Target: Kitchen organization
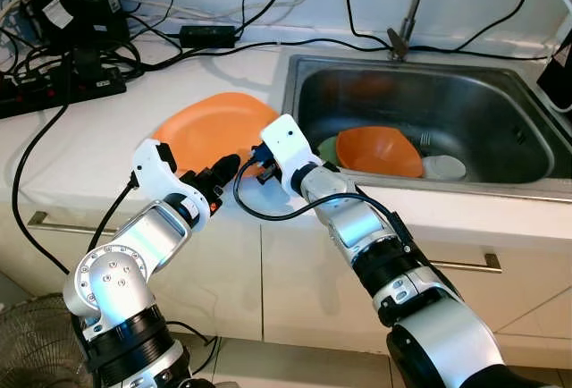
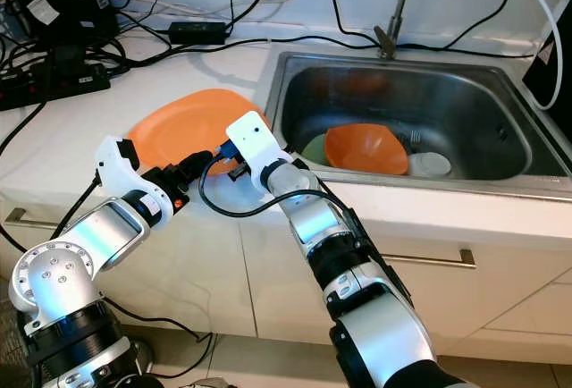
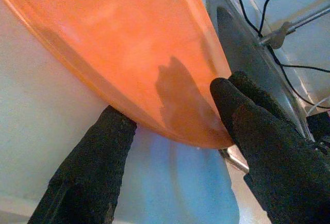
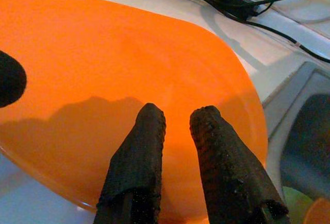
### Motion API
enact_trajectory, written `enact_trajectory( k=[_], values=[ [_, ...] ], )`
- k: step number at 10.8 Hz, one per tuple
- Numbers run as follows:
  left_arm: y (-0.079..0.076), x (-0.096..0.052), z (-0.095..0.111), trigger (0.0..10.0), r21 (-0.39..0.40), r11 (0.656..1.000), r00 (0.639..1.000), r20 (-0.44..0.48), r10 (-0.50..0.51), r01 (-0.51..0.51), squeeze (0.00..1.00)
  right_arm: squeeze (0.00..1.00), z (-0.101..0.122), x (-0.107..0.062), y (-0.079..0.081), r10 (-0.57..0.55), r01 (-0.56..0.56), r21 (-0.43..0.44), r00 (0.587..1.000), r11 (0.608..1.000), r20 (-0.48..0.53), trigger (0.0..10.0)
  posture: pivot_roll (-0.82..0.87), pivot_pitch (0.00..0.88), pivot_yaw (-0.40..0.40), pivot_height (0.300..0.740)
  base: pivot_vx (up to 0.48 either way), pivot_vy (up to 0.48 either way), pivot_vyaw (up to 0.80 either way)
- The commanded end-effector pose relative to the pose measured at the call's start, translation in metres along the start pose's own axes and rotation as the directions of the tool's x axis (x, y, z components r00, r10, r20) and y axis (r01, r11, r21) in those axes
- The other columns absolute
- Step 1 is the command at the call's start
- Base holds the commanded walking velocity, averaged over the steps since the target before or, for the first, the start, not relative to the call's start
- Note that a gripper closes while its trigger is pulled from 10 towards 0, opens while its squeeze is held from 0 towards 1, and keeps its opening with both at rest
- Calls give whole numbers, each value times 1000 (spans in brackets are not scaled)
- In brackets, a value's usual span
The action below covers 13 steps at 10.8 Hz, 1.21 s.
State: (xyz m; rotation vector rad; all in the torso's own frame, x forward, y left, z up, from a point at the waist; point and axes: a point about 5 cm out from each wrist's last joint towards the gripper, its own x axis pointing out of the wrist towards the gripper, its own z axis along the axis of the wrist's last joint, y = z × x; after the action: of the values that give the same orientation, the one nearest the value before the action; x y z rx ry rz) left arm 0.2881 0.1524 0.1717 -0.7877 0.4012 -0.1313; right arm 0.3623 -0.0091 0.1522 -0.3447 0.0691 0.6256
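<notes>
We find the flat orange plastic plate (image 1: 210, 129) on the white bench (image 1: 98, 151), just beside the left rim of the stainless steel sink (image 1: 429, 111), its near edge lifted off the bench top. Our left pincer (image 1: 225, 168) reaches that near edge from the front of the bench. In the left wrist view one black finger (image 3: 90, 170) lies under the plate and the other (image 3: 258, 126) over it, so the edge sits between them; the pincer is parted around the rim, and we cannot tell whether it truly pinches it.

Our right pincer (image 4: 178, 126) comes in from the sink side, hovering over the plate's near right part. Its two black fingers (image 4: 136, 157) stand a narrow gap apart, holding nothing (their shadow falls on the orange surface beneath). The tip of the left pincer shows as a dark blob over the plate's surface in the right wrist view.

Inside the sink lie a deep orange plastic bowl (image 1: 380, 151), a pale green dish (image 1: 328, 148) partly beneath it, and a small white round lid-like piece (image 1: 444, 168) just beside the bowl. At the back of the bench black cables (image 1: 223, 35) run to a black power strip (image 1: 58, 88), and the metal tap (image 1: 407, 21) rises behind the sink.
</notes>
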Motion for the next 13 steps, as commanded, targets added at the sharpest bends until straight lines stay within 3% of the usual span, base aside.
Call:
enact_trajectory(
  k=[1, 4, 8, 10, 12, 13],
  values=[
    [2, -1, -5, 10000, -18, 1000, 1000, -6, 19, -19, 0, 0, -8, 0, 0, 8, -7, 15, 999, 1000, -43, 10000, 187, 0, -13, 740, 0, 0, 0],
    [4, 2, 2, 10000, -44, 999, 998, 47, 31, -29, 0, 0, -18, -1, 3, 12, -10, 35, 998, 999, -61, 10000, 184, 0, -9, 740, 0, 0, 0],
    [21, 7, 21, 10000, -68, 988, 983, 108, 148, -141, 0, 0, -33, -6, 6, 5, 2, 73, 996, 997, -90, 10000, 182, 0, -8, 740, 0, 0, 0],
    [15, 17, 28, 10000, -20, 995, 990, 99, 103, -101, 0, 0, -33, -6, 5, 1, 5, 72, 996, 997, -87, 10000, 182, 0, -8, 740, 0, 0, 0],
    [7, 38, 36, 10000, 10, 999, 996, 86, 35, -36, 0, 0, -32, -6, 4, -2, 7, 70, 997, 998, -82, 10000, 170, 0, -2, 740, 0, 0, 0],
    [6, 42, 36, 0, 13, 999, 996, 82, 33, -34, 0, 0, -31, -6, 4, -5, 10, 71, 997, 997, -79, 10000, 168, 0, -2, 740, 0, 0, 0]
  ],
)
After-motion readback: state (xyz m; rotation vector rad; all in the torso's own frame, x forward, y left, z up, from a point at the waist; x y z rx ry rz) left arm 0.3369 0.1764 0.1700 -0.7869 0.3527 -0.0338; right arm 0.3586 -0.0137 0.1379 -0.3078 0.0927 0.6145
